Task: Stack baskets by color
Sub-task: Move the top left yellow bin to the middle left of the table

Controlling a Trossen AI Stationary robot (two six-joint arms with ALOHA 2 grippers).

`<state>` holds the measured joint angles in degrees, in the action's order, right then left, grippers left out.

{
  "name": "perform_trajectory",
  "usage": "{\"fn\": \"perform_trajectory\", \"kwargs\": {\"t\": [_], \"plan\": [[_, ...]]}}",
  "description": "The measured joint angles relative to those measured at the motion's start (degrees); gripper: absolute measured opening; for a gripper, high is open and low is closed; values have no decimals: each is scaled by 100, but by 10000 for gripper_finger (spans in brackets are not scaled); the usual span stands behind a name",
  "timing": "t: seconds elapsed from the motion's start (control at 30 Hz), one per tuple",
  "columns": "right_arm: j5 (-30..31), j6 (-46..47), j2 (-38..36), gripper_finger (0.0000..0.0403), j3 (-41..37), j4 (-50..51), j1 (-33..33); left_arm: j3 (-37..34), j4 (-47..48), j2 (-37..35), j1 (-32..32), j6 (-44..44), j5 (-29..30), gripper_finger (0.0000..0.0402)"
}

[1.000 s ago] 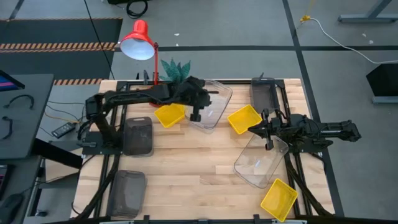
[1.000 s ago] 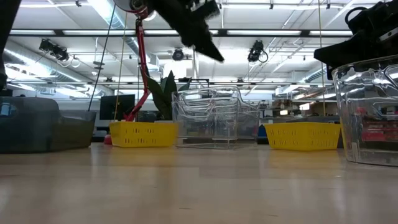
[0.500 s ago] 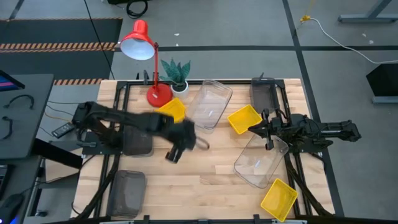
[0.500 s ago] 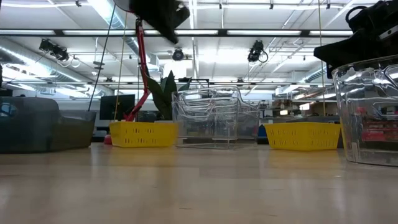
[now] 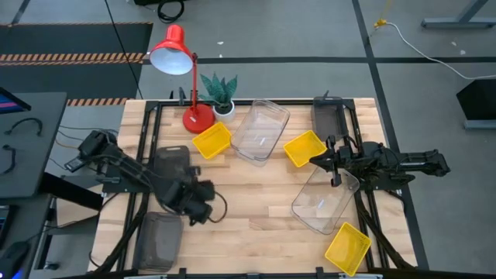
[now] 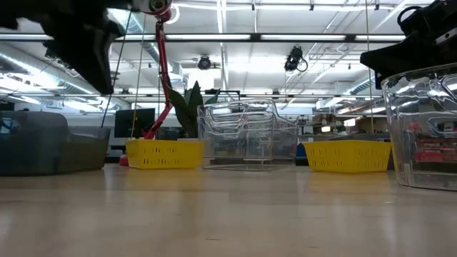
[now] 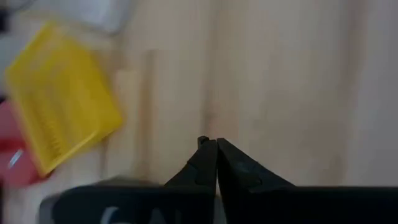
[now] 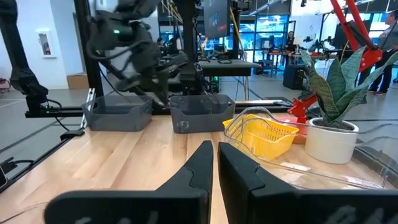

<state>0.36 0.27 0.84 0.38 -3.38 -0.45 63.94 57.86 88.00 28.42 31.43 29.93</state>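
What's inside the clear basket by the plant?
The clear basket by the plant looks empty: bare wood shows through its floor from above. Nothing is stacked in it, though glare hides part of its interior.

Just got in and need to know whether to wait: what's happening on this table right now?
Baskets are being sorted by colour, but nothing is stacked yet. The left gripper hangs shut and empty over bare wood beside the two dark grey plastic baskets on the left side. The right gripper hangs shut and empty in the air, higher than the rim of a tilted clear plastic basket. A second clear basket and three small yellow baskets lie scattered, apart from each other.
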Motion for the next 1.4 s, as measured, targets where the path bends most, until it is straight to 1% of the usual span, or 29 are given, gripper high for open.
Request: {"fn": "perform_trajectory", "kwargs": {"t": [0.07, 0.13, 0.23, 0.33, 0.4, 0.47, 0.57, 0.67, 0.73, 0.83, 1.0, 1.07, 1.1, 1.17, 1.33, 1.4], "plan": [[0, 0, 0, 30, -1, -51, 0, -287, -213, -126, -295, -14, 64, 48], [0, 0, 0, 30, -2, -61, 0, -629, -556, -243, -687, -345, 19, 77], [-2, 0, 0, 30, 0, -86, 0, -1057, -1323, -377, -1377, -1259, -263, 129], [-2, 0, 0, 30, -1, -95, 0, -1360, -1552, -379, -2047, -2224, -358, 181], [3, 0, 0, 30, -2, -101, -1, -1472, -1581, -380, -2418, -2691, -347, 207], [-2, 0, 0, 30, -1, -121, -1, -1578, -1689, -380, -2722, -3071, -359, 225], [-2, 0, 0, 30, -1, -125, 0, -1783, -2041, -380, -3007, -3851, -522, 233], [0, 0, 0, 30, -1, -124, -1, -2111, -2594, -342, -3232, -4920, -805, 223], [1, 0, 0, 30, 0, -127, -1, -2272, -2852, -327, -3341, -5302, -865, 206], [0, 0, 0, 30, 0, -126, -2, -2311, -2977, -329, -3415, -5326, -920, 165], [1, 0, 0, 30, -1, -126, -2, -2165, -2978, -329, -3336, -5223, -1350, 62], [0, 0, 0, 30, -1, -126, 0, -2052, -2949, -329, -3236, -5063, -1457, 22], [3, 0, 0, 30, -1, -126, -1, -1967, -2916, -329, -3174, -4898, -1471, 13], [0, 0, 0, 30, -2, -124, -1, -1715, -2679, -327, -3038, -4485, -1488, 12], [2, 0, 0, 30, 0, -124, -2, -782, -1878, -327, -2611, -3253, -1512, 11], [0, 0, 0, 30, 0, -124, 0, -390, -1643, -327, -2435, -2790, -1702, 7]]}}
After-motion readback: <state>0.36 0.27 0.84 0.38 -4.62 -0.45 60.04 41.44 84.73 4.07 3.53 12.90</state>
